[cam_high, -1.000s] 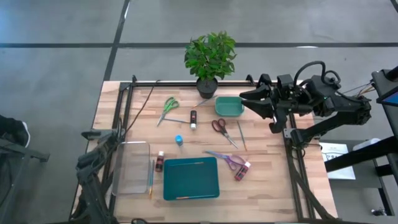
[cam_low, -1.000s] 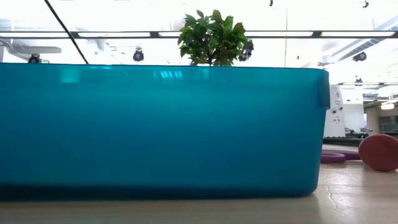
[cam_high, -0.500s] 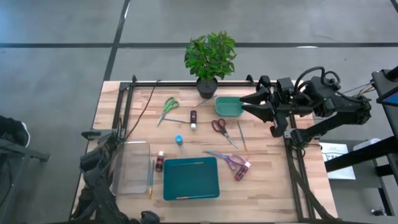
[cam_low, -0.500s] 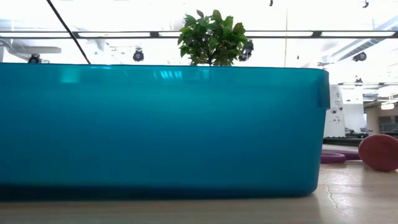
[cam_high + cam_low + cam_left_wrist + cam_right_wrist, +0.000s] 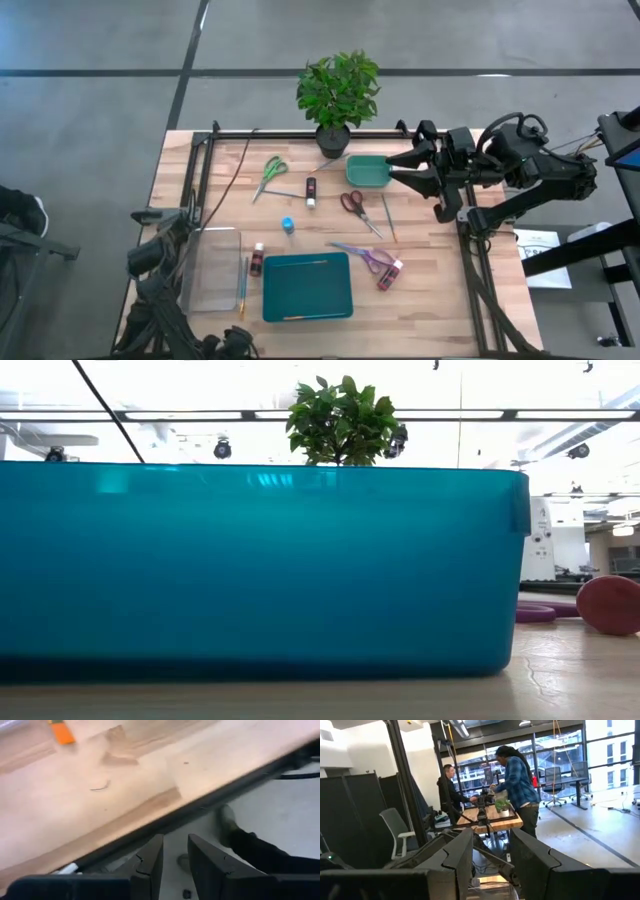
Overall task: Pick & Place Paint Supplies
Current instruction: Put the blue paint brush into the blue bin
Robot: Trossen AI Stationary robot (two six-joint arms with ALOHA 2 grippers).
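Wooden planks formed the table (image 5: 430, 290), seen from above with grey floor around it. Nearest the front edge lay an open teal bin (image 5: 307, 286), with a clear tray (image 5: 212, 268) to its left and a thin brush (image 5: 243, 286) lying between the two. A dark red paint bottle (image 5: 257, 260) stood just beside the bin's upper left corner, and a pinkish paint bottle (image 5: 389, 274) lay to the bin's right, touching purple scissors (image 5: 363, 257). Farther back sat a blue paint bottle (image 5: 288, 226), then red scissors (image 5: 353, 205) beside a pale brush (image 5: 388, 217). Beyond those were a black paint bottle (image 5: 311, 191), green scissors (image 5: 272, 170) and a small green bin (image 5: 368, 170). A potted plant (image 5: 337, 92) stood at the far edge. The left gripper (image 5: 172, 865) hung off the near left corner, fingers a narrow gap apart, holding nothing. The right gripper (image 5: 397, 167) hovered beside the green bin, fingers (image 5: 457, 855) parted and empty. Two people stood in the room beyond.
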